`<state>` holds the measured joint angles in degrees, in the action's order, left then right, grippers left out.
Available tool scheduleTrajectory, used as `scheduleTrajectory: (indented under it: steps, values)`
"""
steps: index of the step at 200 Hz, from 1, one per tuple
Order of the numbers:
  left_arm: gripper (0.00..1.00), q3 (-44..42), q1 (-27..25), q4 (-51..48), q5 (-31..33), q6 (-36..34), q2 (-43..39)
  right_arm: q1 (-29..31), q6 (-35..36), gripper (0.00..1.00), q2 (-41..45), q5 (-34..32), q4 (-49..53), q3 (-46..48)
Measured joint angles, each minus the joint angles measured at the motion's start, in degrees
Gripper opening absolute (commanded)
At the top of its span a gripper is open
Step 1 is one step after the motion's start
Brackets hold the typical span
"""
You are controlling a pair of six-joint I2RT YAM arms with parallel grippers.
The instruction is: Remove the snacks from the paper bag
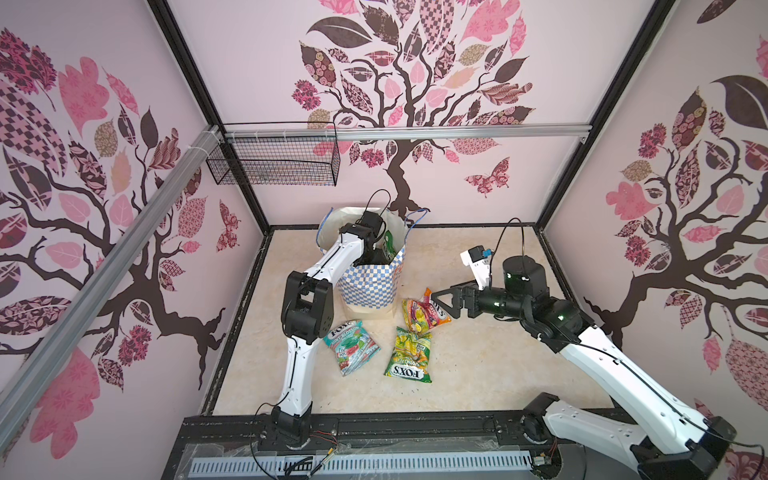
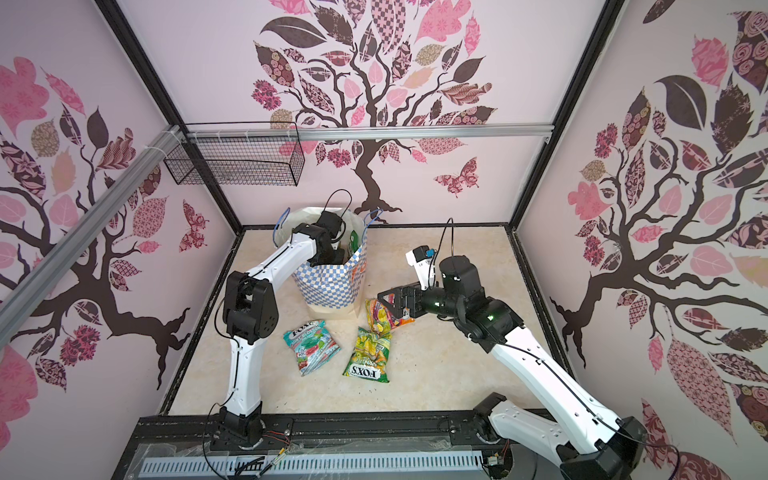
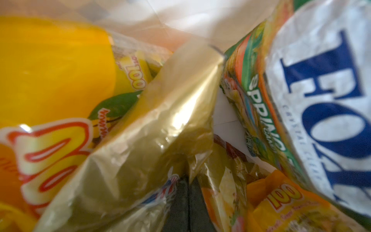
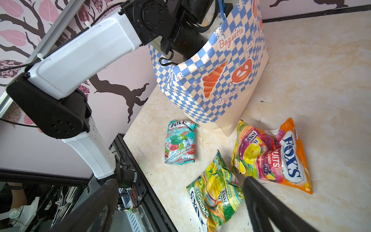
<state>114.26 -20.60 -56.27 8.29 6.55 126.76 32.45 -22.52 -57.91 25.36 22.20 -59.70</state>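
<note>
Left end effector (image 3: pixel 188 179), sunk inside the blue-and-white checked paper bag (image 1: pixel 370 286), has its dark fingers (image 3: pixel 194 204) pressed together on what looks like a bunched fold of the gold-brown packet (image 3: pixel 150 130), as its wrist view shows. In both top views the arm's own wrist hides the tips below the bag's rim.

The gold-brown packet runs lengthwise straight away from the fingertips, deeper into the bag. It is flanked by a yellow-orange packet (image 3: pixel 50 70) on one side and a green FOX'S Spring packet (image 3: pixel 321 100) on the other, with another yellow-orange packet (image 3: pixel 281 202) close by the fingers. The way out appears to be back along that axis, up through the open mouth. Neighbours leaning on the packet could drag along, or the thin pinch could slip.

Right end effector (image 1: pixel 439 302), jaws spread wide and holding nothing, hovers well above the orange-pink FOX'S Fruits packet (image 1: pixel 424 316) beside the bag's cream base, so the left arm is plainly nearer to what is inside.

Three packets lie on the marbled surface (image 1: pixel 498 374): the Fruits packet, a green Spring Tea packet (image 1: pixel 409 357) and a teal Mint Blossom packet (image 1: pixel 352 347). At least four sit in the bag, so the job looks roughly half done.
</note>
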Motion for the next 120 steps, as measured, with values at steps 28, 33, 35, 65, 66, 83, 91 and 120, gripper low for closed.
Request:
scheduleTrajectory:
  steps: [28, 33, 35, 65, 66, 83, 91, 120]
  values:
    - [0.0, 0.0, 0.1, -0.2, -0.8, 0.0, -0.3, 0.0, 0.0, 0.99, 0.0, 0.0, 0.0, 0.0]
    - [0.0, 0.0, 0.1, -0.2, -1.0, 0.0, -0.5, 0.0, 0.0, 0.99, 0.0, 0.0, 0.0, 0.0]
    - [0.0, 0.0, 0.1, -0.2, -1.0, 0.0, -0.6, 0.0, 0.0, 1.0, 0.0, 0.0, 0.0, 0.0]
    - [0.0, 0.0, 0.2, -0.7, -1.7, 0.1, -1.9, 0.0, 0.0, 1.0, 0.0, 0.0, 0.0, 0.0]
    - [0.0, 0.0, 0.2, -0.8, -1.7, 0.1, -2.1, 0.0, 0.0, 1.0, 0.0, 0.0, 0.0, 0.0]
    - [0.0, 0.0, 0.2, -1.3, -2.0, 0.3, -3.3, 0.0, 0.0, 0.99, 0.0, 0.0, 0.0, 0.0]
    - [0.0, 0.0, 0.2, -1.7, -2.2, 0.4, -4.0, 0.0, 0.0, 1.0, 0.0, 0.0, 0.0, 0.0]
    - [0.0, 0.0, 0.1, -3.1, -2.4, 0.8, -6.4, 0.0, -0.2, 0.99, 0.0, 0.0, 0.0, 0.0]
